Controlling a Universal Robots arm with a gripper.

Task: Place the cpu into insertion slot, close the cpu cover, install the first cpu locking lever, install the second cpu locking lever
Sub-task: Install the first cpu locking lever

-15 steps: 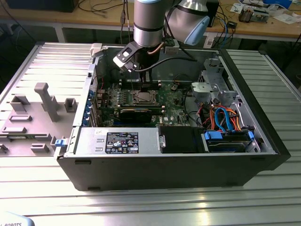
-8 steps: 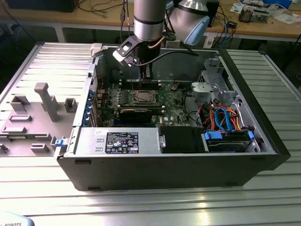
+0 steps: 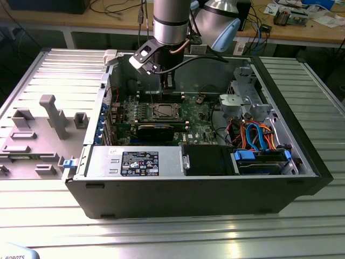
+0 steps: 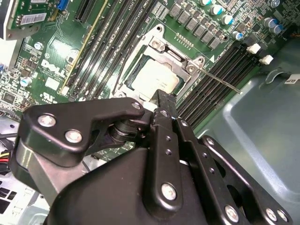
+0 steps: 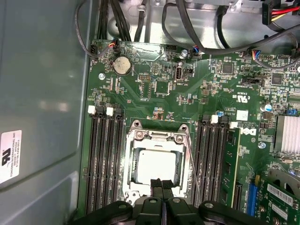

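Chip (image 5: 157,164) seated beneath lowered cover (image 5: 157,136); gripper (image 5: 159,185), jaws shut and empty, poised at cover's edge; lever (image 5: 193,173) judged unlatched.

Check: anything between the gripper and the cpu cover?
Nothing visible. In the first wrist view the shut gripper hangs at the edge of the cpu cover; a thin lever rod lies alongside, not between.
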